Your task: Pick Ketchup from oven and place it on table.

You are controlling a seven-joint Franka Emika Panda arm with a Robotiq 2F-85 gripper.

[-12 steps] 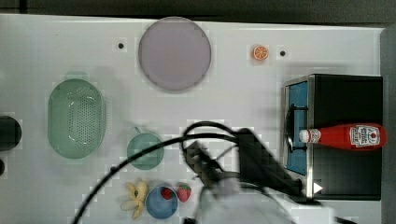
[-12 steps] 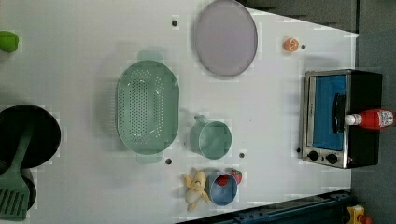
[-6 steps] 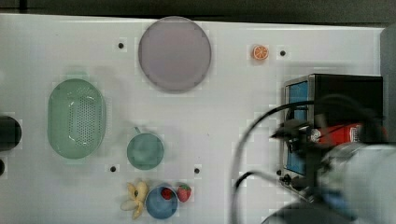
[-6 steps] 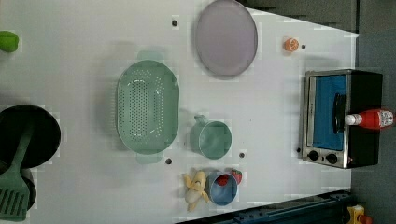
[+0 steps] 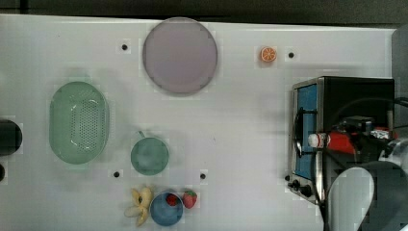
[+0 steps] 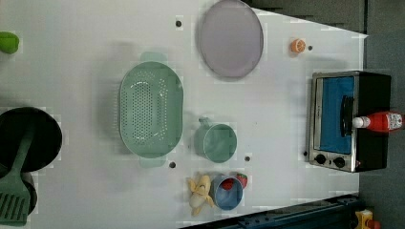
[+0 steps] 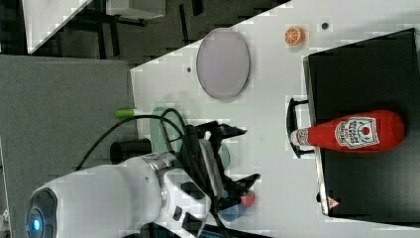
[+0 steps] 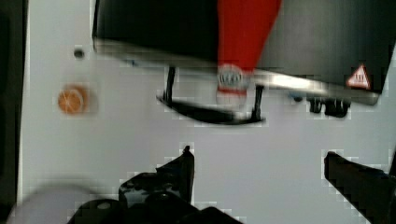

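- In the top view the arm covers the far end of the Ketchup point(image 5: 337, 142) and the lower right part of the oven point(image 5: 358, 91); only the bottle's white cap and part of its red body show.
- In the wrist view the Ketchup point(image 8: 245, 32) is cut off by the picture's edge, its cap is blurred, and the gripper point(image 8: 280, 177) is cut off as well.
- In the left view a black pan point(image 6: 28, 138) and a green spatula point(image 6: 14, 200) run off the left view's left edge.
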